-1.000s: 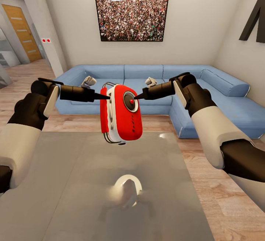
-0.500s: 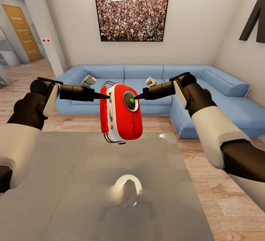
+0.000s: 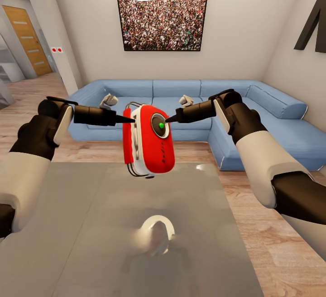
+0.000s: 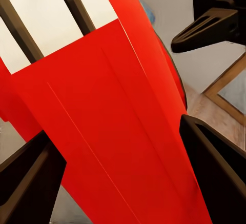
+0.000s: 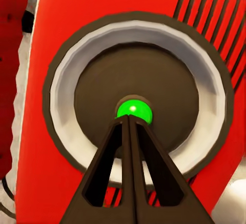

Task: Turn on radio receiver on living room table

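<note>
Above the far end of the table point(image 3: 90, 224), the radio receiver point(image 3: 151, 141) hangs upright in mid-air, clear of the glossy grey top, gripped from its 9 o'clock side by the left gripper point(image 3: 131, 119). From the left wrist view, the two dark fingers point(image 4: 25, 183) stand apart on either side of the red body point(image 4: 118, 126), the jaws spread wide around it and pressing its flanks. At the radio's 2 o'clock, the right gripper point(image 3: 168, 119) comes in with its jaws pinched together into a single point, the tip resting on the round grey dial point(image 3: 160, 122). The right wrist view puts that tip point(image 5: 130, 126) right at the dial's centre button point(image 5: 133, 110), which glows green inside its pale ring. A thin wire handle point(image 3: 131, 105) loops from the radio's top edge at 11 o'clock. Beyond the radio, at 12 o'clock in the head view, a blue corner sofa point(image 3: 267, 120) lines the beige wall under a framed crowd photograph point(image 3: 162, 17). A wooden door point(image 3: 28, 41) stands at 10 o'clock, and light wood flooring point(image 3: 271, 233) runs along the table's 3 o'clock side.
</note>
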Robot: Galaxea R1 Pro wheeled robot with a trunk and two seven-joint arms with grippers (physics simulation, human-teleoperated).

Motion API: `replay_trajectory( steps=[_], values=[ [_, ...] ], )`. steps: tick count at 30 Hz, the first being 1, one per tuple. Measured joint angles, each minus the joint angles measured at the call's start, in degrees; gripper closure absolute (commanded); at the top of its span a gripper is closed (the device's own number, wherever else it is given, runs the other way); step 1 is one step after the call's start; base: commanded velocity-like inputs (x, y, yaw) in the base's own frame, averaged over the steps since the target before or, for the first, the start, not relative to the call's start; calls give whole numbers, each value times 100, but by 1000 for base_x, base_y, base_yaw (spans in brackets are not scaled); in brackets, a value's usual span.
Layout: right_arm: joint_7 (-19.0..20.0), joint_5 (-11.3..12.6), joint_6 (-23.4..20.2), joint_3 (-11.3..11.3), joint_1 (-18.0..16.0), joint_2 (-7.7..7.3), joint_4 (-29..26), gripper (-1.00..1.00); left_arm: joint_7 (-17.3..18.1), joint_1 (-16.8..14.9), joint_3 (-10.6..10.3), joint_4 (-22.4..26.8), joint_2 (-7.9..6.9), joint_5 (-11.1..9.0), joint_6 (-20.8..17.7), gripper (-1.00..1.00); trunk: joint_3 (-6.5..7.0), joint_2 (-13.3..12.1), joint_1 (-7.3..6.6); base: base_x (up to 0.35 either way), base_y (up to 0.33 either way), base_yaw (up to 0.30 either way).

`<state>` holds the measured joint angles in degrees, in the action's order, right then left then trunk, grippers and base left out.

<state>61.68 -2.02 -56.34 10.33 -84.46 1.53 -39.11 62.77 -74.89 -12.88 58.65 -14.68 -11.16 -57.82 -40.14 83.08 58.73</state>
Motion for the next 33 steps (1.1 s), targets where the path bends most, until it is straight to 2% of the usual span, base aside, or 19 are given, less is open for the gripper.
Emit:
replay_trajectory(
  steps=[7,10,28,33],
  values=[
    [1,2,0,-4,0,-11,-4,100,-31,0,-1,-551,-14,60,53,100,0,0,0,0,0,0],
    [1,3,0,-4,0,-12,-6,100,-35,-1,1,-578,-33,14,28,100,0,0,0,0,0,0],
    [-2,0,0,2,0,-28,-9,100,-46,-1,1,-672,-57,27,39,100,0,0,0,0,0,0],
    [-5,0,-3,-3,0,-40,-9,100,-48,1,0,-674,-116,35,44,100,0,0,0,0,0,0]
  ],
)
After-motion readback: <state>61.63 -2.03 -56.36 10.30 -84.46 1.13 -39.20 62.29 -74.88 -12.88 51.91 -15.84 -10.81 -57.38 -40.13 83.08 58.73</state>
